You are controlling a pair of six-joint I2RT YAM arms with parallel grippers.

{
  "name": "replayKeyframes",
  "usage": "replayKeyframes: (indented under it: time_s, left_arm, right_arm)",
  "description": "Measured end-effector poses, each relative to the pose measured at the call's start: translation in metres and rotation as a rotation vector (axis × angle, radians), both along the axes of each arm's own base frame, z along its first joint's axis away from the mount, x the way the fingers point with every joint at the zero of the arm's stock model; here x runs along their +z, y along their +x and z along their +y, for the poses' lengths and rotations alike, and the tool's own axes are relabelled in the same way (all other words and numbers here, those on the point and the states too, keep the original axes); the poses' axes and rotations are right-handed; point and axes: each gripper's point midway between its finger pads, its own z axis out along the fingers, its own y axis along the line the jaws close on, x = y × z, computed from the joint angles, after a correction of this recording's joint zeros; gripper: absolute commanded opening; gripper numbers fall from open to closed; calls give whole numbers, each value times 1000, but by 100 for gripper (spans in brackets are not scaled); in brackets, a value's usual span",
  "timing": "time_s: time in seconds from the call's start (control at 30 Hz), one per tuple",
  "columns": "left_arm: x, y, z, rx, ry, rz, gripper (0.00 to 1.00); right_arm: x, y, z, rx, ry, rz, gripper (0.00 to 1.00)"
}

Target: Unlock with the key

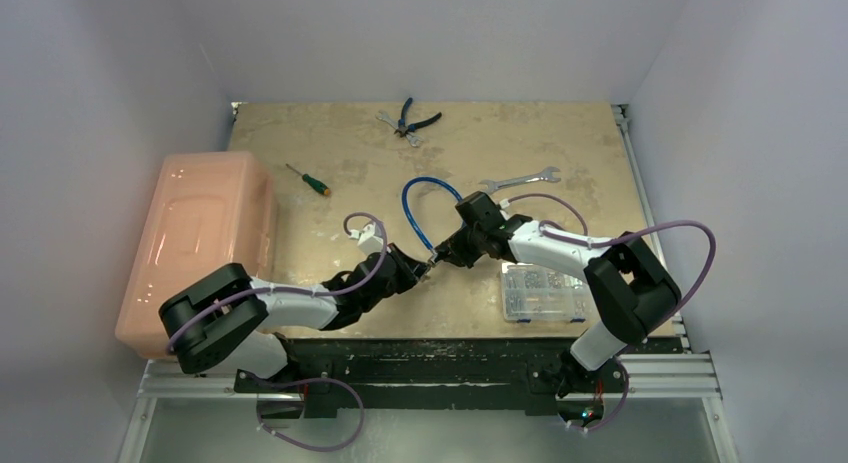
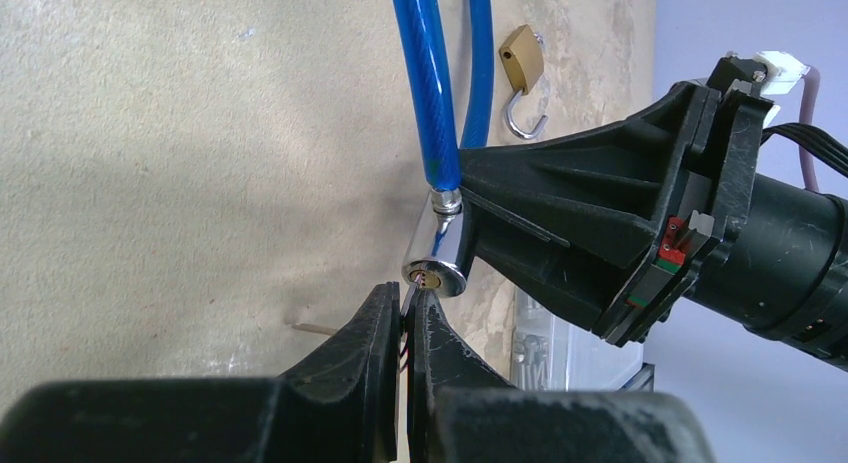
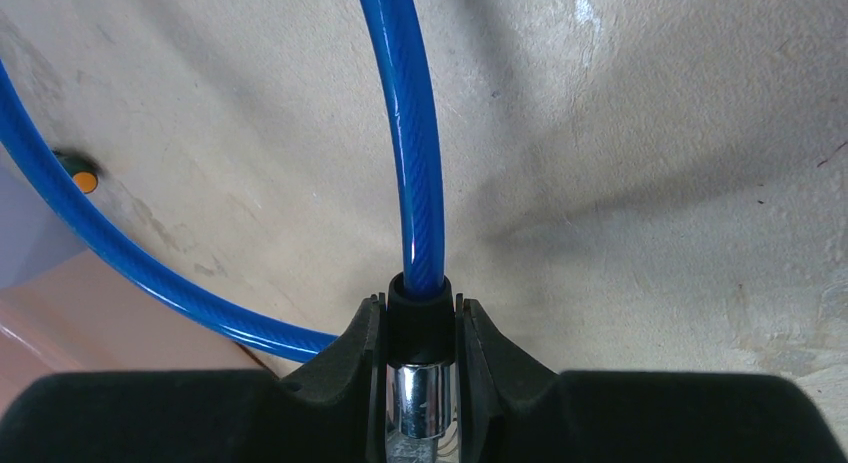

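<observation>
Left hand (image 2: pixel 404 305) pinches key (image 2: pixel 411 294) at lock (image 2: pixel 438 251) face; right hand (image 3: pixel 421 318) clamps lock

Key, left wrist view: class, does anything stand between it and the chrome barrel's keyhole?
Nothing visible does. The key, pinched in the left gripper, has its tip right at the keyhole in the chrome barrel's end face. The right gripper clamps the barrel by its sides, clear of that face.

Pale lilac-grey walls (image 1: pixel 430 33) box in a worn beige tabletop (image 1: pixel 560 133) under soft, even light.
</observation>
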Motion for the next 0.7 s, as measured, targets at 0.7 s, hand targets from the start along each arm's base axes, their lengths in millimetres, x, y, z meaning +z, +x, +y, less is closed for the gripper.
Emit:
replayKeyframes:
  time_s: [0.7]
  left_arm:
    - [-3,3,3,-19,7,-93,0]
  right_arm:
    - [2,1,2,-25,-59,-45,0]
